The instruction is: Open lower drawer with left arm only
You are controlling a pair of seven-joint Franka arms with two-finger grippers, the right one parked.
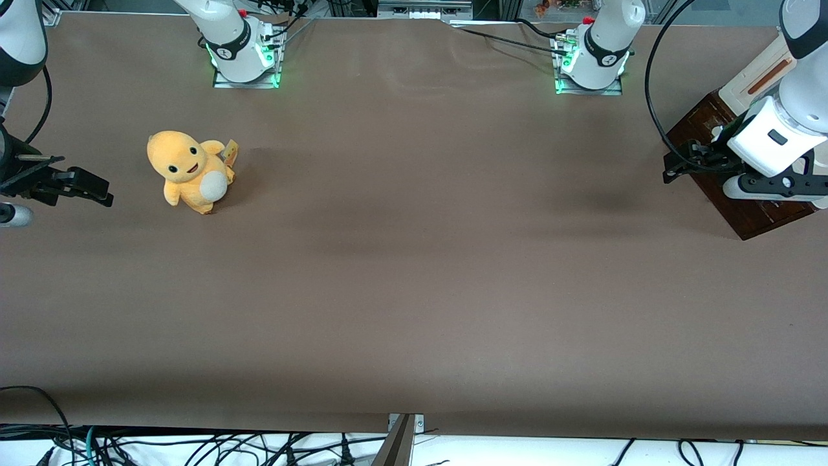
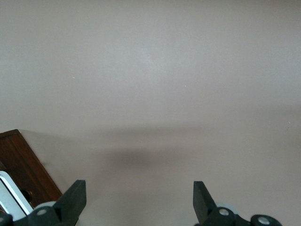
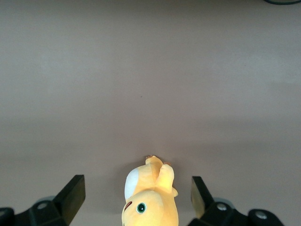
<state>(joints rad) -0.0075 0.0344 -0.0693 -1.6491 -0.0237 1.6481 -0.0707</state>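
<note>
The dark-brown wooden drawer unit (image 1: 763, 217) stands at the working arm's end of the table, largely covered by the left arm (image 1: 776, 136). I cannot tell from here how far the lower drawer is out. My left gripper (image 1: 679, 165) hangs at the unit's edge nearest the table's middle. In the left wrist view the gripper (image 2: 138, 200) is open wide, with only bare table between its fingers (image 2: 75, 200). Beside one finger are a corner of dark wood (image 2: 21, 162) and a piece of white bar (image 2: 11, 193).
A cream-white panel with an orange-brown strip (image 1: 757, 77) rises farther from the camera than the dark wood. A yellow plush toy (image 1: 191, 171) sits toward the parked arm's end. Two arm bases (image 1: 246, 55) (image 1: 592, 58) stand along the table's farthest edge.
</note>
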